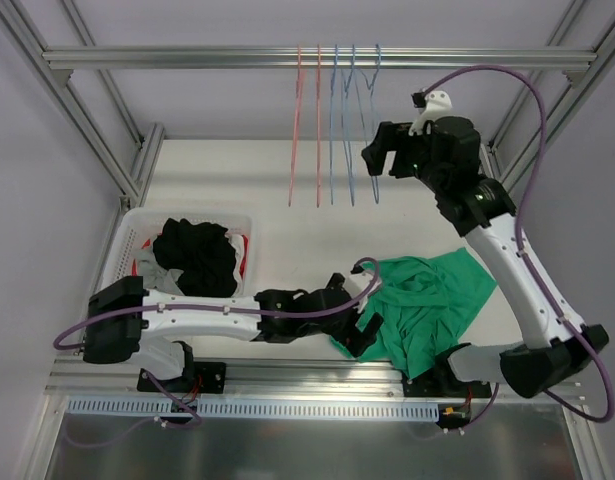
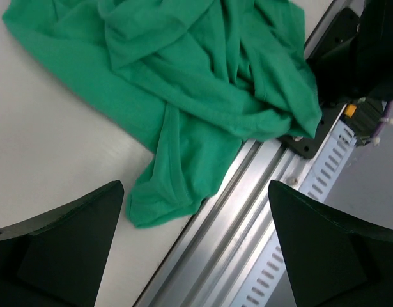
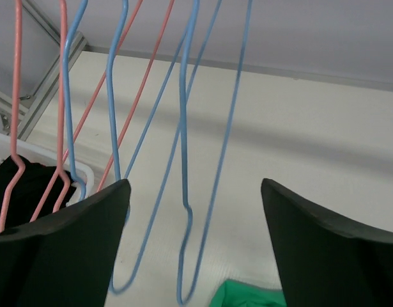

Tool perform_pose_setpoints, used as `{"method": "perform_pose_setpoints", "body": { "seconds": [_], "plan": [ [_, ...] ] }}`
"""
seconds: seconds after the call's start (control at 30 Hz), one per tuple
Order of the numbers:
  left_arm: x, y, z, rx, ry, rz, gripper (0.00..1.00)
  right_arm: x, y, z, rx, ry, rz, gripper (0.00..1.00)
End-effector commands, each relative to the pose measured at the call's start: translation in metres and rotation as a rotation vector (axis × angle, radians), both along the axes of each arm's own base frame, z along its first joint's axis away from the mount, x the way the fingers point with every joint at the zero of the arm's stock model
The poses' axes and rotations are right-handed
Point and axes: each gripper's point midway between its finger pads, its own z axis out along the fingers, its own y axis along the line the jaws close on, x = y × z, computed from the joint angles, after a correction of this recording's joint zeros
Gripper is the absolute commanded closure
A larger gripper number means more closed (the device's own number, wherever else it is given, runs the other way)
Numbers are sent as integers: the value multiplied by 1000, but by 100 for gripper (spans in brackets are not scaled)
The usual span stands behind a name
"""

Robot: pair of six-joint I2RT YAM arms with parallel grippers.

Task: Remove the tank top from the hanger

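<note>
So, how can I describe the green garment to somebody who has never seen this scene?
Look at the white table, along its near edge on the right side. The green tank top lies crumpled there. It alone is green and loose; the other clothes sit in the white basket.

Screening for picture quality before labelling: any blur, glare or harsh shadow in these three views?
Top external: even, soft light, the green tank top sharp, shadows faint. Left wrist: cloth crisp, a bright sheen on the aluminium rail, left fingers dark and featureless. Right wrist: hangers slightly soft, right fingers black.
</note>
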Motion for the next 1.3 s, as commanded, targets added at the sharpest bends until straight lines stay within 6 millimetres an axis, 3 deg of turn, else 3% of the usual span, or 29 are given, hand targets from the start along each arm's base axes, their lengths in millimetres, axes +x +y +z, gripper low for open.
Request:
{"method": "perform_pose_setpoints", "body": {
  "seconds": [0.0,0.07,0.1,0.17,0.2,0.23,0.27,0.3,0.37,0.4,0.43,0.47,0.5,0.57,0.6,0.7,0.77,0.8,0.83,0.87,0.93,0.97,1.0,1.03,1.07,1.1,1.17,1.2,1.27],
  "plan": [
    [9,-37,10,-9,-56,-15,1,-60,-46,52,22,-113,-42,7],
    [12,-58,21,-25,-79,-37,1,-85,-72,32,-36,-51,-94,2],
    [14,-65,8,6,-81,-40,1,-96,-88,29,-75,-51,-139,1],
    [22,-85,17,-5,-116,-46,1,-138,-116,21,-100,-64,-180,1],
    [25,-92,-3,44,-119,-52,1,-150,-128,20,-109,-77,-216,0],
    [28,-109,10,16,-135,-55,1,-176,-142,29,-81,-135,-236,1],
    [32,-113,3,51,-151,-68,1,-187,-147,21,-87,-124,-237,0],
    [34,-120,-20,102,-152,-76,1,-199,-150,22,-77,-135,-224,1],
    [47,-136,-18,112,-182,-66,1,-228,-154,27,-42,-175,-186,1],
    [52,-140,-42,161,-175,-59,1,-239,-149,29,-26,-186,-135,0],
    [58,-148,-38,162,-175,-49,1,-247,-147,30,-14,-193,-111,1],
    [67,-150,-44,182,-185,-17,1,-260,-142,29,-4,-196,-55,0],
    [75,-147,-69,239,-182,4,1,-267,-140,32,3,-204,-32,1],
    [83,-148,-80,285,-186,36,1,-281,-135,33,17,-210,25,0],
    [83,-146,-101,324,-172,32,1,-286,-132,34,26,-216,52,1],
    [69,-140,-128,365,-94,1,3,-296,-131,37,45,-237,78,1],
    [61,-134,-137,378,-52,-2,21,-298,-130,39,57,-248,80,0],
    [59,-125,-139,391,-44,7,57,-300,-131,41,64,-262,84,0],
    [59,-120,-138,393,-36,25,70,-300,-130,43,72,-275,83,0],
    [59,-116,-119,369,-43,35,98,-300,-130,44,77,-279,84,1],
    [62,-88,-111,394,-67,98,100,-300,-130,47,83,-298,85,1],
    [66,-81,-76,337,-92,128,100,-298,-131,46,81,-296,78,1],
    [73,-56,-74,370,-133,186,100,-297,-131,47,81,-302,70,1],
    [77,-44,-58,347,-153,236,100,-296,-132,47,80,-305,66,1],
    [81,-32,-17,272,-182,280,100,-293,-132,44,77,-301,57,0],
    [82,-9,-14,294,-203,317,100,-291,-132,46,84,-309,55,0],
    [96,25,39,209,-271,458,100,-287,-131,44,88,-310,49,1],
    [97,47,44,237,-287,496,100,-287,-131,45,92,-317,48,1],
    [106,84,81,165,-309,624,100,-284,-129,46,100,-325,47,1]
  ]
}}
